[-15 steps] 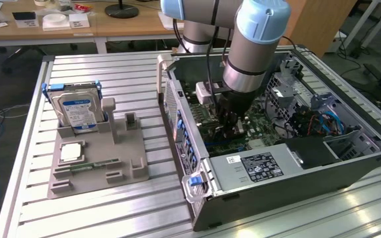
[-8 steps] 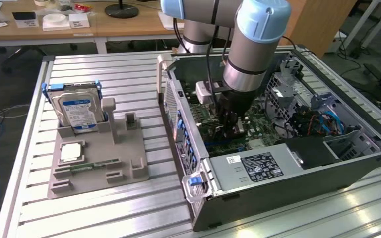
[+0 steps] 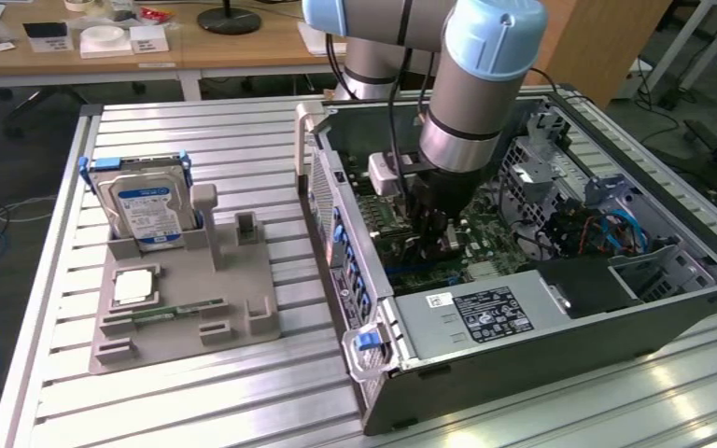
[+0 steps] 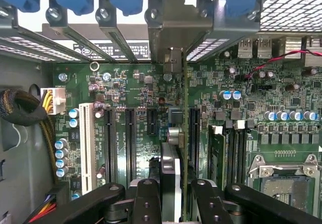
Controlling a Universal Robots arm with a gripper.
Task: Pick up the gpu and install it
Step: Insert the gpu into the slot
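Note:
The gpu [image 4: 184, 133] stands edge-on over the green motherboard [image 4: 131, 93], between two black expansion slots [image 4: 129, 143]. Its silver bracket [image 4: 173, 27] reaches the rear slot openings under the blue clips. My gripper [image 4: 173, 194] is shut on the card's upper edge, one black finger [image 4: 147, 199] on each side of it. In the exterior view the gripper [image 3: 440, 238] is lowered deep inside the open computer case [image 3: 545, 336]. Whether the card's edge sits fully in a slot I cannot tell.
A grey holder tray [image 3: 184, 317] lies at the exterior view's left with a silver hard drive [image 3: 147, 210], a processor [image 3: 132, 287] and a memory stick [image 3: 178, 313]. Inside the case are the power supply [image 3: 484, 313], cable bundles [image 4: 20, 108] and an empty processor socket [image 4: 284, 183].

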